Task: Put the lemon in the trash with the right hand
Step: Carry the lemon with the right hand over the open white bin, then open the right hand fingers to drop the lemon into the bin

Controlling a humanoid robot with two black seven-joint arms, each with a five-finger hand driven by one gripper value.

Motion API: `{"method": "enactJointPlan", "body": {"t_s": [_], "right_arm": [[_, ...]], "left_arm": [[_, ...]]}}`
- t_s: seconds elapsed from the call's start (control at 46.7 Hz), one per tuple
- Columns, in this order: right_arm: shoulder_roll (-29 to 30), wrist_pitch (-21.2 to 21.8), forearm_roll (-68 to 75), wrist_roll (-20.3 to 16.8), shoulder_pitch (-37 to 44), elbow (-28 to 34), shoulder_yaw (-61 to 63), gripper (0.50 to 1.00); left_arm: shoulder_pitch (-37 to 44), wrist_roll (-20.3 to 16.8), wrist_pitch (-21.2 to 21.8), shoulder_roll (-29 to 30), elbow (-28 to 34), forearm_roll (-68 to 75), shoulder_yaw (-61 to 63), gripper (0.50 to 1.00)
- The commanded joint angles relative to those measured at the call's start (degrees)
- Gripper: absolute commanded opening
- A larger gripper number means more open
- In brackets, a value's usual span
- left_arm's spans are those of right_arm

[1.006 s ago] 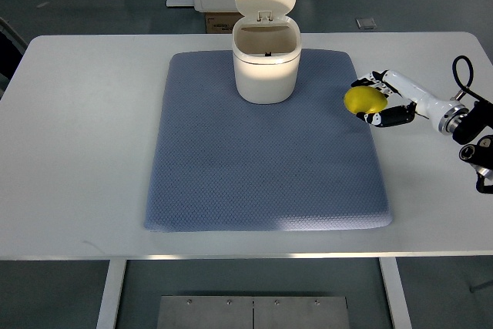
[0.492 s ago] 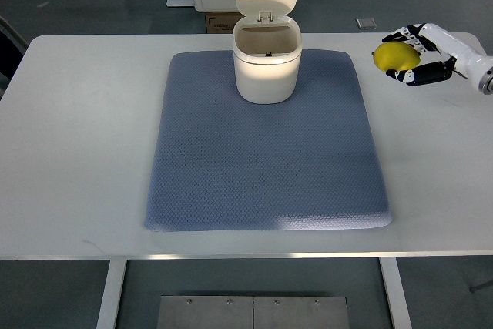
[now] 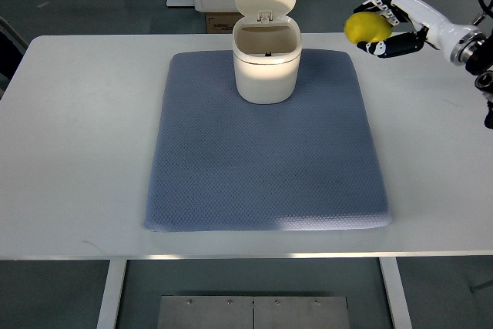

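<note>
- Left side of the table (image 3: 85, 136): bare white top, no left arm in the shot afaict, so nothing over there for us to worry abt.
- Blue mat (image 3: 262, 159) sits mid-table, its near edge well short of the table's near edge. Far end of it carries the trash bin (image 3: 266, 63), lid flipped up and leaning back toward the far side, mouth wide open and facing up.
- What changed: a sec ago we had the lemon (image 3: 367, 28) low, right at the mat's right edge. Half a sec ago it was up and further right/far. Now it's swung back left, so it's closer to the bin and looks clear of the table top.
- Right hand (image 3: 381, 27) is wrapped around the lemon, fingers (image 3: 391, 46) curled under and over it, arm coming in from the right edge.
- Meaning imo: pickup is done, we're mid-carry, drop not done yet. Lemon is right of the bin, still apart from the rim.
- Room to move: open space btw lemon and bin, nothing in the way. Watch the raised lid on the far side and the rim; coming in too low could clip the bin and shove it.
</note>
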Motion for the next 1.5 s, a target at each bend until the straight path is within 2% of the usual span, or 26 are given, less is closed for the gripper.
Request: {"method": "enactJointPlan", "body": {"t_s": [0.0,0.428,0.642,0.92,1.091,1.263,1.477], "right_arm": [[1.45,0.0,0.09,-0.84,0.74,-0.12,-0.01,0.5],[12.25,-0.09,2.2,-5.5,5.13,-2.84,0.07,0.5],[19.72,0.17,2.64,-8.49,5.66,-9.34,0.07,0.5],[27.73,3.51,2.99,-8.84,5.05,-19.45,-0.01,0.5],[29.75,3.51,2.99,-10.42,4.7,-21.56,-0.02,0.5],[29.75,3.6,2.9,-11.22,2.85,-26.66,-0.37,0.5],[29.75,3.6,2.81,-11.13,2.15,-26.84,-0.54,0.5]], "left_arm": [[0.02,-0.01,0.0,0.0,0.0,0.0,0.0,1.0],[0.02,-0.01,0.0,0.0,0.0,0.0,0.0,1.0],[0.02,-0.01,0.0,0.0,0.0,0.0,0.0,1.0],[0.02,-0.01,0.0,0.0,0.0,0.0,0.0,1.0],[0.02,-0.01,0.0,0.0,0.0,0.0,0.0,1.0],[0.02,-0.01,0.0,0.0,0.0,0.0,0.0,1.0],[0.02,-0.01,0.0,0.0,0.0,0.0,0.0,1.0]]}}
